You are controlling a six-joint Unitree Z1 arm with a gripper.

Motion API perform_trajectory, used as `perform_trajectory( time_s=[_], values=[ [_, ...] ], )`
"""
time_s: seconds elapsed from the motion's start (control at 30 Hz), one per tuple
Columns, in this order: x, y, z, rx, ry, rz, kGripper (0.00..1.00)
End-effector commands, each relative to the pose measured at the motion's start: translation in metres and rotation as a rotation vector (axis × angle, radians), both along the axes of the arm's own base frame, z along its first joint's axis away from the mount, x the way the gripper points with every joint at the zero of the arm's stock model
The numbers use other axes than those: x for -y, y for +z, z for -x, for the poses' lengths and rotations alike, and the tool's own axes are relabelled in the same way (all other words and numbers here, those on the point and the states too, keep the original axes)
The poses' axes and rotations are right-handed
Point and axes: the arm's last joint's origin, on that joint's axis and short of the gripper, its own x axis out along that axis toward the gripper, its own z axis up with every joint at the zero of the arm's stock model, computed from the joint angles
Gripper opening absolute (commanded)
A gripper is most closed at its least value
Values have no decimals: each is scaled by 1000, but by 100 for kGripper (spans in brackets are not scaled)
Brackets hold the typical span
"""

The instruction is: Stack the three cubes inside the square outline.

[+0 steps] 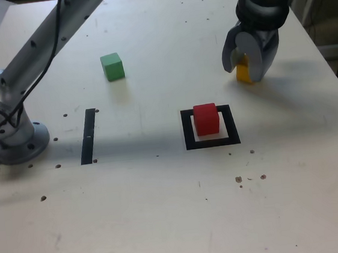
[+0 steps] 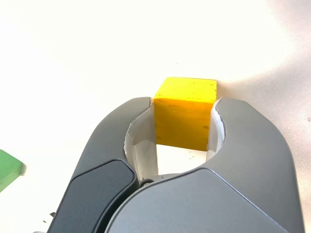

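Note:
The yellow cube point(image 1: 243, 71) sits at the exterior view's right, far side of the table, with my gripper point(image 1: 244, 64) shut on it. The wrist view shows both grey jaws pressed against the sides of the yellow cube point(image 2: 185, 112). The red cube point(image 1: 206, 119) rests inside the square outline point(image 1: 211, 127) near the table's middle. The green cube point(image 1: 112, 66) lies alone toward the far left of the exterior view, and a corner of the green cube point(image 2: 8, 168) shows in the wrist view.
A thin black bar point(image 1: 88, 136) is marked on the table at the exterior view's left. The arm's round base point(image 1: 11, 136) stands at the left edge. Small screw holes dot the white tabletop point(image 1: 166, 211).

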Motion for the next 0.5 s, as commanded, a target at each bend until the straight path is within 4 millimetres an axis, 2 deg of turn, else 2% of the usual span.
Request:
perform_trajectory(
  time_s=[0.0,0.17,0.3,0.47],
  values=[
    [5,16,5,22,6,-5,28],
    [18,52,27,71,56,-25,28],
    [28,72,46,94,99,-48,28],
    [57,99,74,134,172,-71,28]
  ],
)
